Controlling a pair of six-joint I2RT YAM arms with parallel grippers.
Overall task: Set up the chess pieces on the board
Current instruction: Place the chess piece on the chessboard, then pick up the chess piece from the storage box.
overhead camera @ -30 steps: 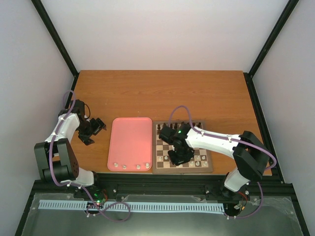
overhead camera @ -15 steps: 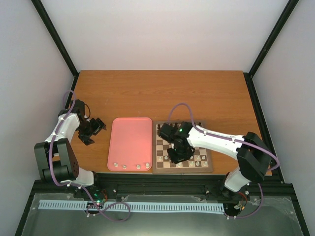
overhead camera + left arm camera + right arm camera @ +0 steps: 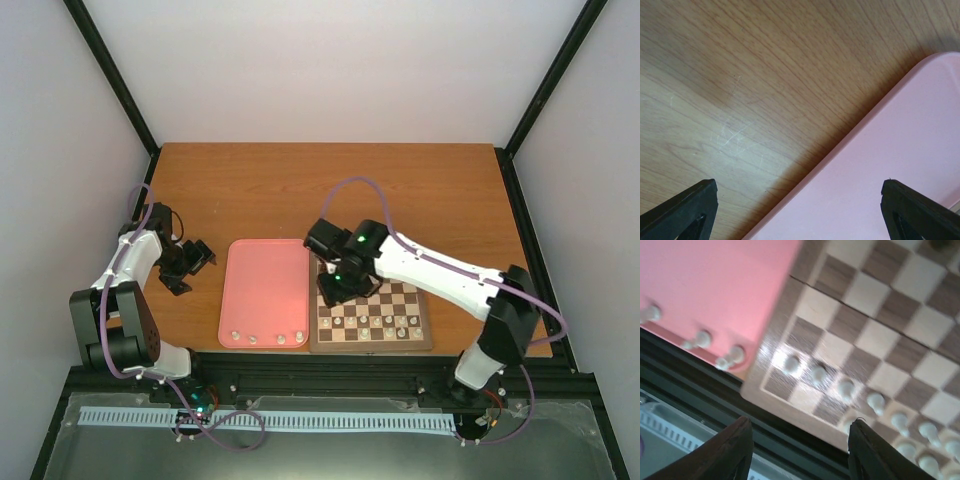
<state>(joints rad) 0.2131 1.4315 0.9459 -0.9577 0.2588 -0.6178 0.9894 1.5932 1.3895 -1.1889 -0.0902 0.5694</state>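
Wooden surface [image 3: 330, 190] carrying board [image 3: 400, 298], tray [image 3: 265, 280] at nine o'clock. Right hand [image 3: 800, 450], left hand [image 3: 800, 210] both gaping, empty. Chess pieces [image 3: 845, 388] seeming light, tippy; pinching heads safest.

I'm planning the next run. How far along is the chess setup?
Done: a run of white pieces stands on the board's near rows. In hand: nothing. The right gripper hangs open and empty over the board's left side, and the left gripper sits open beside the tray. Left: a few more pieces lie along the tray's near edge.
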